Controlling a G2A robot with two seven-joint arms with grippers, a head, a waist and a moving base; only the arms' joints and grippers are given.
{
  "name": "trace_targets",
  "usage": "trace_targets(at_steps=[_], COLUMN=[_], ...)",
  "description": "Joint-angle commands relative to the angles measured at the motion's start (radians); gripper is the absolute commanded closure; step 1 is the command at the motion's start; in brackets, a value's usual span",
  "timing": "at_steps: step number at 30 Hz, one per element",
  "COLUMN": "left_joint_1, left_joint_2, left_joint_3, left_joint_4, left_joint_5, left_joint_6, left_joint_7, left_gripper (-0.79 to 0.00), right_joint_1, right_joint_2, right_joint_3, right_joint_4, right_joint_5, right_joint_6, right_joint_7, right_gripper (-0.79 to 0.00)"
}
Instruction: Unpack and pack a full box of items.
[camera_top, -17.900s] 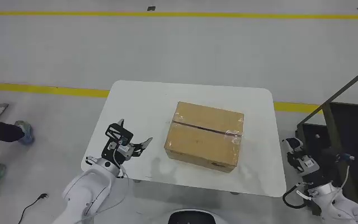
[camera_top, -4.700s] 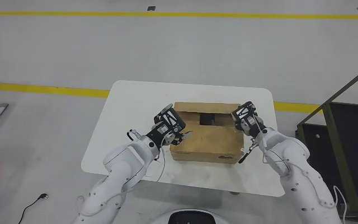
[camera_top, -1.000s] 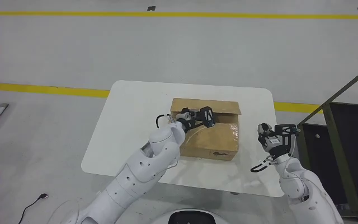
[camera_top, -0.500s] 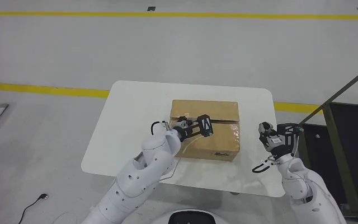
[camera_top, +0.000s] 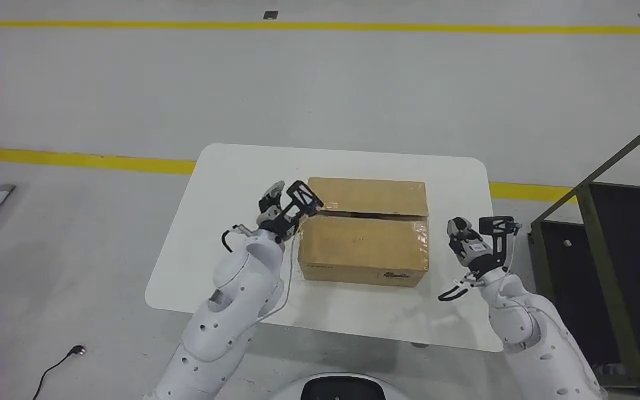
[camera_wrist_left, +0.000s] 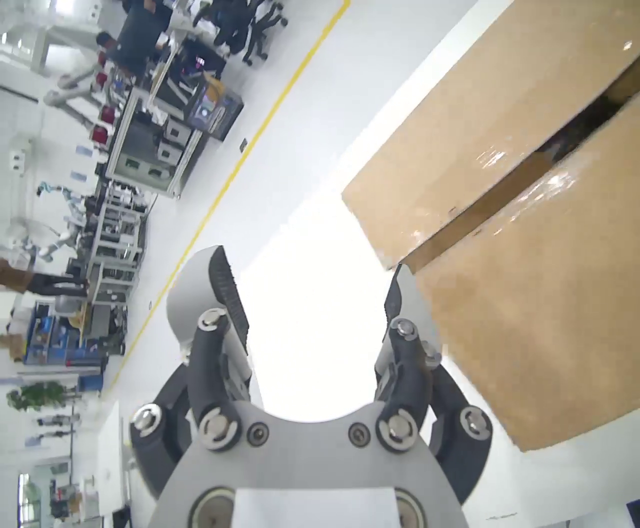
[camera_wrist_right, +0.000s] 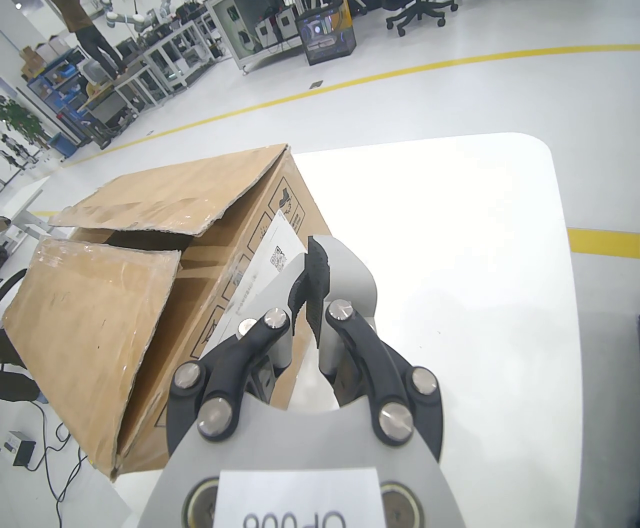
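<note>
Top view: the box (camera_top: 365, 240) stands near the middle of the desk (camera_top: 240, 200), somewhat closer to the right edge than the left, its long sides parallel to the front edge.

The left pincer (camera_top: 290, 197) is at the box's far-left corner, released, jaws spread wide and empty. In the left wrist view one fingertip (camera_wrist_left: 397, 280) lies just beside the end of the seam between the two top flaps. Judgement: this position suits catching a flap edge.

The right pincer (camera_top: 472, 236) is over bare desk beside the box's right side. It is clenched on nothing, pads together. Judgement: it is parked clear so as not to obstruct the lid.

Condition of box: plain brown cardboard. The two top flaps are not sealed. A dark gap runs between them, and the far flap sits slightly raised. Glossy clear tape remnants and ragged edges are noted. A white label is fixed to the right side. Contents cannot be seen.
</note>
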Motion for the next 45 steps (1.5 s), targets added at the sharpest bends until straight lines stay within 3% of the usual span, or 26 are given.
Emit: trace_targets(at_steps=[1, 9, 21, 33, 45], left_joint_1=[0.016, 0.024, 0.028, 0.106, 0.232], left_joint_2=[0.003, 0.0, 0.0, 0.01, 0.033], left_joint_3=[-0.02, -0.018, 0.004, 0.002, -0.051], left_joint_4=[0.02, 0.113, 0.126, 0.01, -0.165], left_joint_5=[0.007, -0.025, -0.053, -0.084, -0.101], left_joint_6=[-0.001, -0.037, -0.179, -0.291, -0.37], left_joint_7=[-0.001, 0.008, 0.011, -0.007, -0.041], left_gripper=[0.0, 0.0, 0.0, 0.0, 0.0], right_joint_1=[0.003, 0.017, -0.014, -0.064, -0.199], right_joint_2=[-0.002, -0.005, -0.006, -0.004, 0.007], right_joint_3=[-0.008, -0.027, -0.043, -0.054, -0.009], right_joint_4=[0.006, 0.03, 0.025, -0.018, -0.156], right_joint_5=[-0.001, 0.003, 0.01, 0.015, 0.006], right_joint_6=[0.001, -0.018, -0.077, -0.14, -0.16], right_joint_7=[-0.003, 0.001, 0.016, 0.051, 0.065], right_gripper=[0.0, 0.0, 0.0, 0.0, 0.0])
